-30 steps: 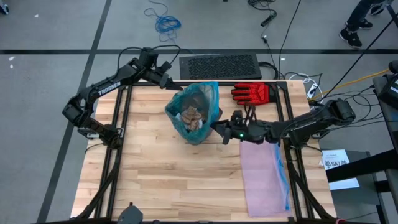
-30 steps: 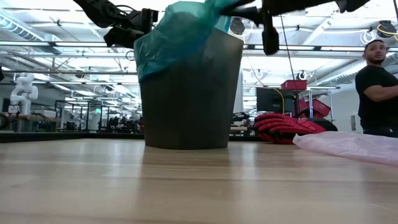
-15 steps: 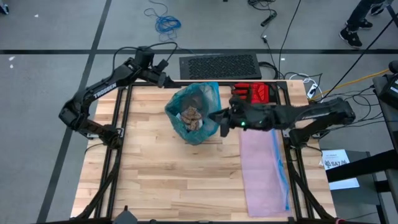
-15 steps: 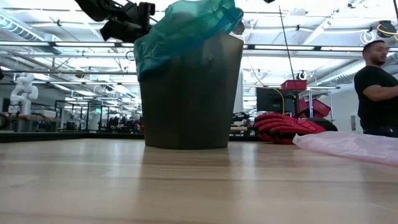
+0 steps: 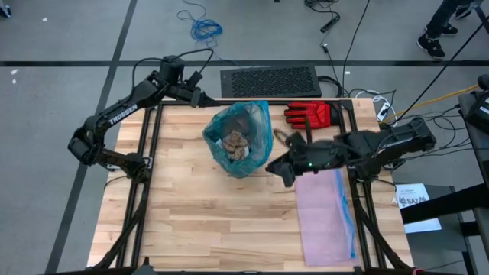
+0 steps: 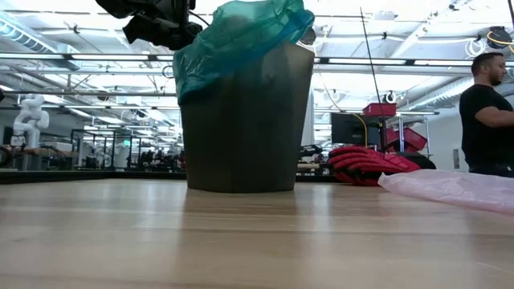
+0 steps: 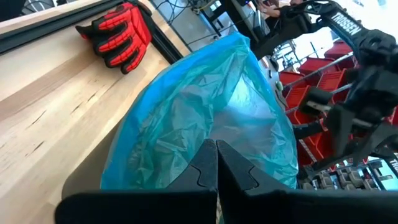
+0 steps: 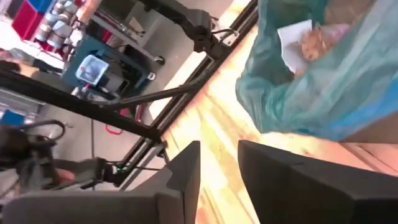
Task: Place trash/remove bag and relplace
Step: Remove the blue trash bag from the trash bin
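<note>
Past my tool (image 8: 217, 168), its fingers slightly apart, I see the teal bag (image 8: 323, 93) holding brown and white trash (image 8: 308, 40) above the wooden counter (image 8: 217, 134).

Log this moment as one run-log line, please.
bag: in bin, lined over the rim | trash: inside bag | left gripper: shut, by bag's far rim | right gripper: jaws apart, empty, beside bin

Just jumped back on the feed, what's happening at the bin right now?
The dark bin stands on the wooden table, lined with the thin teal-green plastic bag, with brown paper trash inside. The left gripper sits shut at the bag's back rim. The right gripper is beside the bin's right side, fingers apart and holding nothing. The pale pink replacement bag lies flat on the right, and a red glove lies behind it.
</note>
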{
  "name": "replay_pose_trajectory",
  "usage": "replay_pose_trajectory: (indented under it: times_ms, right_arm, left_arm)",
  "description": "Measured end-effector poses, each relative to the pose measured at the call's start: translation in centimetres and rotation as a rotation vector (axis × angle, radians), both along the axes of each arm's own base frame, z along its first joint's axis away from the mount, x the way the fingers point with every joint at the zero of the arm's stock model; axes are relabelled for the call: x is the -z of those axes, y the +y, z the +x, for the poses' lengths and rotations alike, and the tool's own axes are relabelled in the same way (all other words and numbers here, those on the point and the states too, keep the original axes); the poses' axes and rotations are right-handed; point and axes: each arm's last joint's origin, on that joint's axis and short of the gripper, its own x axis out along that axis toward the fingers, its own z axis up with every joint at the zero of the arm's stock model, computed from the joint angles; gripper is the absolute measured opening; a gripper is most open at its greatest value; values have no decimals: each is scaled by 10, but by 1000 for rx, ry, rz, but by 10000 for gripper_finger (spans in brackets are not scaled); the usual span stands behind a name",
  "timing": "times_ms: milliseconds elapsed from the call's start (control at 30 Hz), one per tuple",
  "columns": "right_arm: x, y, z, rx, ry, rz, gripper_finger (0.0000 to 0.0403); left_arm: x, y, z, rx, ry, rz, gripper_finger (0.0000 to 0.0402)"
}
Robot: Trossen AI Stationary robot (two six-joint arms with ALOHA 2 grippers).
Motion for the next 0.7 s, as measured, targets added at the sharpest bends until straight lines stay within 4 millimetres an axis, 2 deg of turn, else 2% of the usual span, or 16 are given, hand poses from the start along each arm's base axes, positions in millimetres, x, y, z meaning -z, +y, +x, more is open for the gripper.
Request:
replay_pose_trajectory:
  times_ms: [100, 267, 467, 567, 700]
  right_arm:
    - [17, 10, -1, 42, 24, -30, 83]
    - [52, 28, -1, 127, 2, -32, 15]
    - [105, 47, -2, 249, -238, -2, 5]
    - [130, 46, -6, 270, -323, 28, 2]
    - [141, 28, -3, 330, -405, 83, 7]
  left_arm:
    - [0, 0, 0, 0, 0, 0, 0]
    - [0, 0, 0, -1, 0, -1, 0]
    - [0, 0, 0, -2, 1, -7, 0]
    - [0, 0, 0, -2, 1, -7, 0]
    - [0, 0, 0, 0, 1, -8, 0]
